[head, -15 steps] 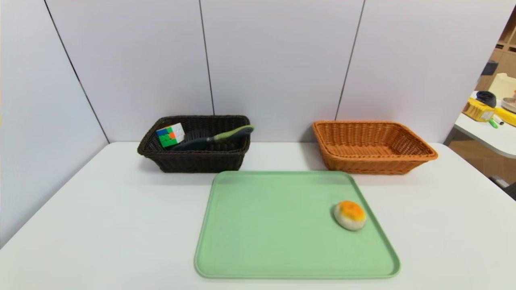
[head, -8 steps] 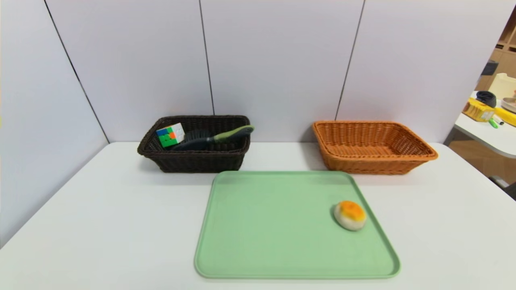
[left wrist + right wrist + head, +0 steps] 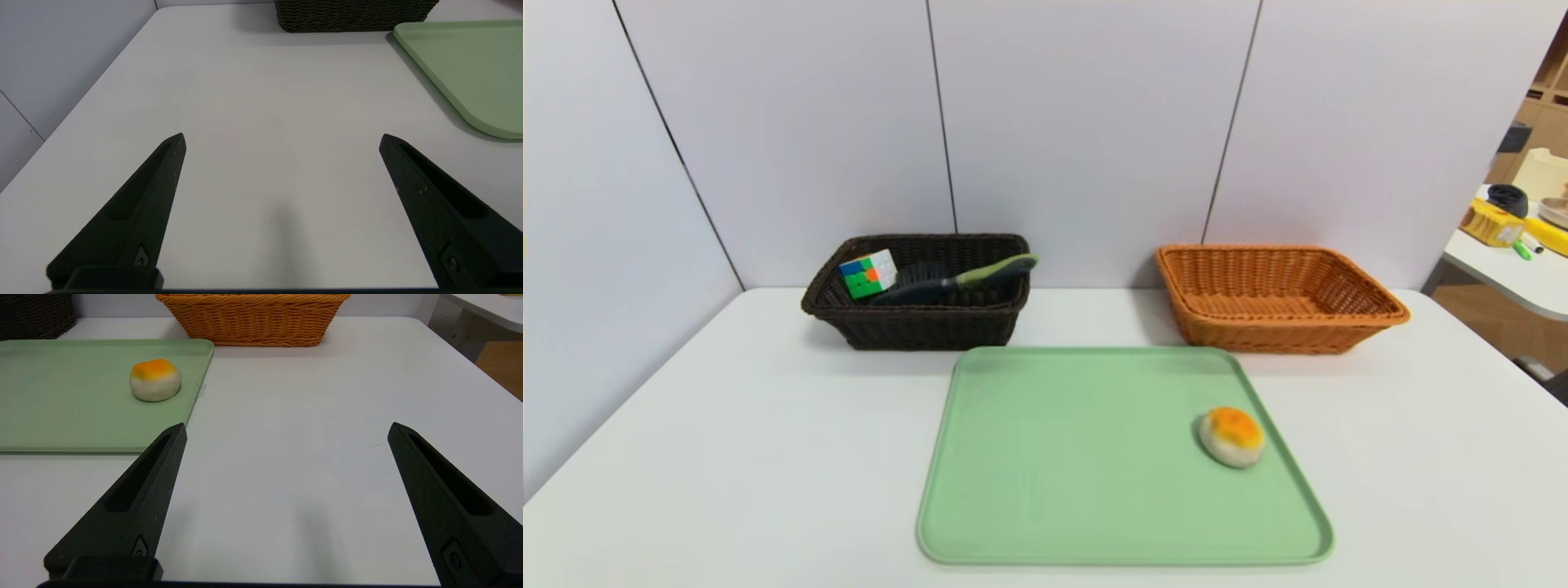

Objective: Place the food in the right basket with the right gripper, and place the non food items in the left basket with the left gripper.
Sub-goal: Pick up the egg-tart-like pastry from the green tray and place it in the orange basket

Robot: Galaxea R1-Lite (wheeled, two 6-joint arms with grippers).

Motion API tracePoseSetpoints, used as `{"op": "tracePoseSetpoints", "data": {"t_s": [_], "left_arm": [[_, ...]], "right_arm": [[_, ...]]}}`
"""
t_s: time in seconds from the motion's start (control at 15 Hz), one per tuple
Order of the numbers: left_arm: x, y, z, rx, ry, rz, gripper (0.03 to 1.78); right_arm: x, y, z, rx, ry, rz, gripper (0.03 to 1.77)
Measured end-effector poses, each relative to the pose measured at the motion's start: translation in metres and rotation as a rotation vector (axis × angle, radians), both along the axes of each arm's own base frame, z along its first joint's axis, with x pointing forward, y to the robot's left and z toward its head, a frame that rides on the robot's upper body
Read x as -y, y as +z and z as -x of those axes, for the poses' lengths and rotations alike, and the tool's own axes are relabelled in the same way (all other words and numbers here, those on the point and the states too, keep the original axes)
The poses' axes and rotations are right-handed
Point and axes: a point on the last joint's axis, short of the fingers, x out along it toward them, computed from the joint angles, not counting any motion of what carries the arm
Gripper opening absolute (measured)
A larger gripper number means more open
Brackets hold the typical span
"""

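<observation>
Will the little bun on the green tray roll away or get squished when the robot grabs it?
The bun looks rounded but sits flat, so it probably won't roll far. Its pale, matte sides look soft, so it may dent under a hard squeeze.

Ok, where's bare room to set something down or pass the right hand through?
The orange basket is empty. The green tray is bare except for the bun near its right edge. The white table is bare right of the tray, under the open right gripper. It is crowded only in the dark basket, which holds the cube and brush.
</observation>
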Motion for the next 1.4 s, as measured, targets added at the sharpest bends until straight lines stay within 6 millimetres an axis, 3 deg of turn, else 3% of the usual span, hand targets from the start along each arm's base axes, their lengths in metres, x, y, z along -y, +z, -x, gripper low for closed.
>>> {"op": "tracePoseSetpoints", "data": {"t_s": [1.07, 1.2, 1.4], "left_arm": [[0.000, 0.000, 0.000, -0.001, 0.000, 0.000, 1.69], [0.000, 0.000, 0.000, -0.001, 0.000, 0.000, 1.69], [0.000, 0.000, 0.000, -0.001, 0.000, 0.000, 1.69]], "right_arm": [[0.000, 0.000, 0.000, -0.006, 0.000, 0.003, 1.70], [0.000, 0.012, 0.001, 0.012, 0.011, 0.005, 1.70], [-0.001, 0.048, 0.002, -0.029, 0.086, 0.004, 1.70]]}}
